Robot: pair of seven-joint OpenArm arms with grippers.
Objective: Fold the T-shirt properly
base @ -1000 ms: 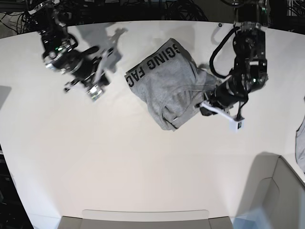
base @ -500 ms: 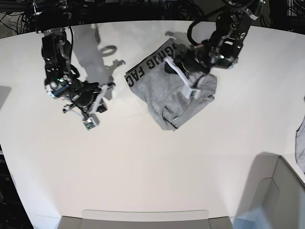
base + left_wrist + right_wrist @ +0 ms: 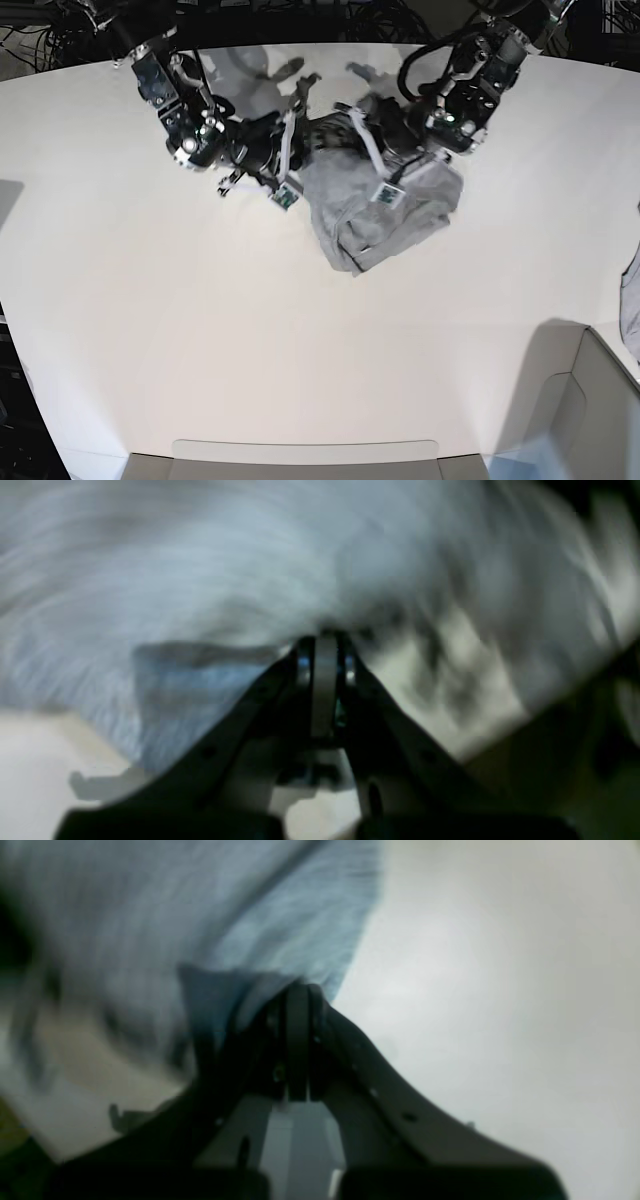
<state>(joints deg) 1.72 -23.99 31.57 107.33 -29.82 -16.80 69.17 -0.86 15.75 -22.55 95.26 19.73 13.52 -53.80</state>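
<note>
site: robotics lab | evidence: bare white table (image 3: 200, 330), tangled black cables (image 3: 390, 20) behind, two mounted arms

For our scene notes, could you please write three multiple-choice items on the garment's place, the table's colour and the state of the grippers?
1. In the base view, where does the grey garment lie?
A. In the far middle of the table, where both arms meet
B. At the near edge of the table
C. Hanging off the table's left side

2. What colour is the table?
A. Green
B. White
C. Black

3. How do the left gripper and the right gripper stand?
A. Both wide open
B. One open, one shut
C. Both shut

Answers:
1. A, as both arms reach in over the garment in the far middle of the table.
2. B, as the bare surface around the garment is white.
3. C, as each wrist view shows its jaws pressed together at the cloth.
</note>
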